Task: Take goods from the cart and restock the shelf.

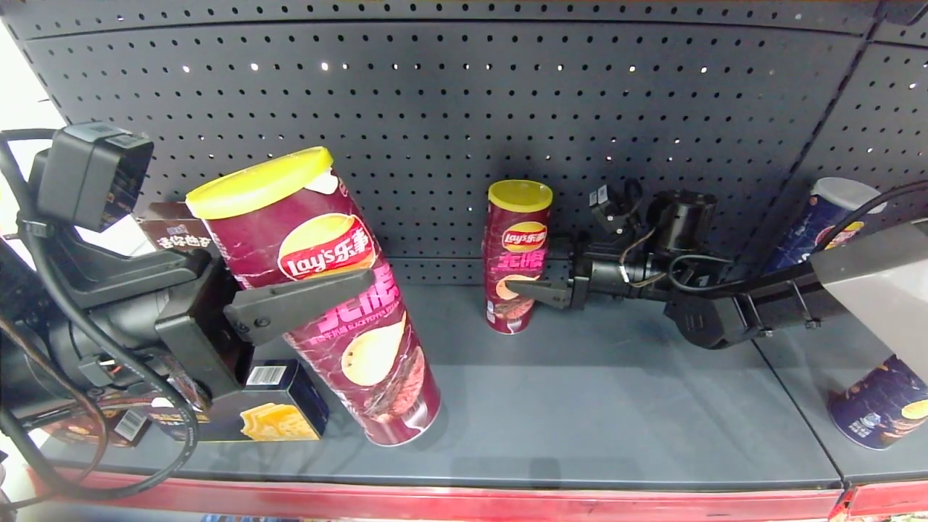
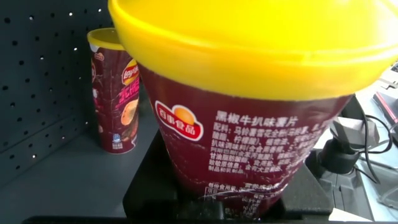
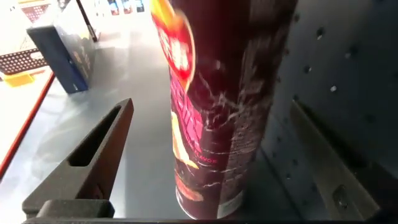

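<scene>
Two maroon crisp cans with yellow lids are seen on the grey shelf. The held can is clamped between the jaws of the left gripper and tilted, lid toward the left arm, base low at the front of the deck. Whether it touches the deck cannot be told. The standing can is upright near the pegboard, and the right gripper is set around its lower half with jaws apart. In the right wrist view one finger is separated from the can by a gap.

Both maroon labels carry a round red-and-yellow logo with white script, large pink characters and pictured crisps. Small white print and an orange badge are shown on the held can's back.

Two dark-blue cans are placed at the right. At the left, boxes are seen, among them a dark-blue box with a barcode and a cracker picture, and a brown box with white characters.
</scene>
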Controlling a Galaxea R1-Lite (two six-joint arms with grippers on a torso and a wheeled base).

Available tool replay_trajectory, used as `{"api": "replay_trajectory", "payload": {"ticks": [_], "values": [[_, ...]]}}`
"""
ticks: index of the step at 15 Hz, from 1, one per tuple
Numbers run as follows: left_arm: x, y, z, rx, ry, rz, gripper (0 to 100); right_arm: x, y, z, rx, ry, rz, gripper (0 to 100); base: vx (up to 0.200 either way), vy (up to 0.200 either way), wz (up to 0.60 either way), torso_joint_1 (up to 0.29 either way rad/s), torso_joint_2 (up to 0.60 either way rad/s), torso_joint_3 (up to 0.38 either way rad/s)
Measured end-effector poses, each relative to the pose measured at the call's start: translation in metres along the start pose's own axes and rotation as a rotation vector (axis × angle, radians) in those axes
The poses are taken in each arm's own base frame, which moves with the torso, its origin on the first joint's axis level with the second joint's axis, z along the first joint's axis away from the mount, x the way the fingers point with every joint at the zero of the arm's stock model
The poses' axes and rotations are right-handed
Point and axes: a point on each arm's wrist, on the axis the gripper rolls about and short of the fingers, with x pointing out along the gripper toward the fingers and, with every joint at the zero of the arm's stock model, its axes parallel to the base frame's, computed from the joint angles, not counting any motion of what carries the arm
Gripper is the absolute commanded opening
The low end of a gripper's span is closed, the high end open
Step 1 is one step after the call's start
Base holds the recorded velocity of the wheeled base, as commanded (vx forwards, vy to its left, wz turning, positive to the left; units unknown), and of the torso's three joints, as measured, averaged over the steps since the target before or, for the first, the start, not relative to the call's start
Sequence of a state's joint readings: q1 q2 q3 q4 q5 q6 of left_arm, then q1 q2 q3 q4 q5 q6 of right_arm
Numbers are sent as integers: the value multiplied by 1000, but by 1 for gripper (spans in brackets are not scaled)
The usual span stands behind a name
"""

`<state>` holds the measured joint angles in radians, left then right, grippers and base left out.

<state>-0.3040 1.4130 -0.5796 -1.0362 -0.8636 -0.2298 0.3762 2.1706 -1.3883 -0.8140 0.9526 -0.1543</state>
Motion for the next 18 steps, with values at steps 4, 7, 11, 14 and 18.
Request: {"api": "replay_trajectory", "payload": {"ticks": [4,7,11,14,18], "values": [[0,0,-1,-3,3,3,0,9,1,-16,23,15,14,100,0,0,0,0,0,0],[0,2,-2,-4,3,6,0,13,-2,-24,31,22,5,100,0,0,0,0,0,0],[0,2,-2,-6,5,6,0,21,-7,-31,26,18,8,100,0,0,0,0,0,0],[0,2,-3,-8,7,7,0,25,-9,-35,24,17,11,0,0,0,0,0,0,0],[0,4,-5,-12,10,13,0,28,-9,-36,21,14,11,0,0,0,0,0,0,0]]}}
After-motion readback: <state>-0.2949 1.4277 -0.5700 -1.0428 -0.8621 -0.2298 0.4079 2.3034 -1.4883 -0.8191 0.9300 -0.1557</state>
